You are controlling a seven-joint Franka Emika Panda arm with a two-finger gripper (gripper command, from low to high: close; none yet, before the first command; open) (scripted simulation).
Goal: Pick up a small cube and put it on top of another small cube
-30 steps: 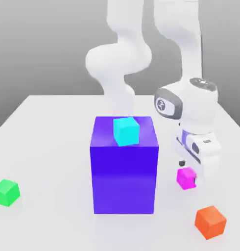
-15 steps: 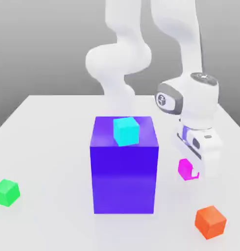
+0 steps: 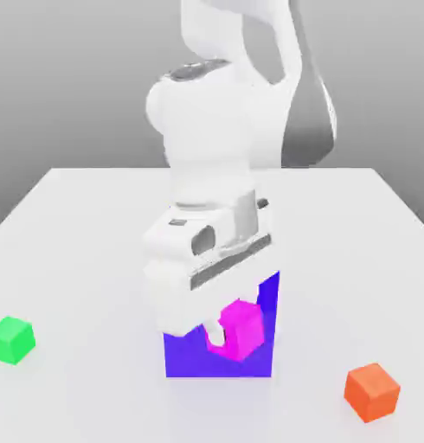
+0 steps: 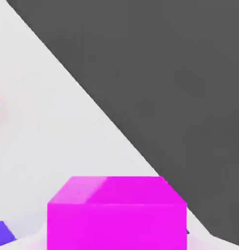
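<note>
White table [image 3: 77, 225]; gripper [image 3: 234, 339] (clamped) — small cube [image 3: 243, 329].

Big block [image 3: 220, 355] near bench [image 3: 94, 225] centre, mostly hidden behind arm [image 3: 211, 173] and pincer [image 3: 228, 333]. Pincer in front of block's near face, closed on small cube [image 3: 243, 329], cube held up off the bench. Second cube [image 3: 11, 339] at eight o'clock from block, well apart, near the exterior view's left edge. Third cube [image 3: 371, 391] at four o'clock from block, near the exterior view's right, closer to front edge. Arm rising at twelve o'clock behind block. In hand view, small cube [image 4: 116, 215] held over bench [image 4: 58, 136].
</note>
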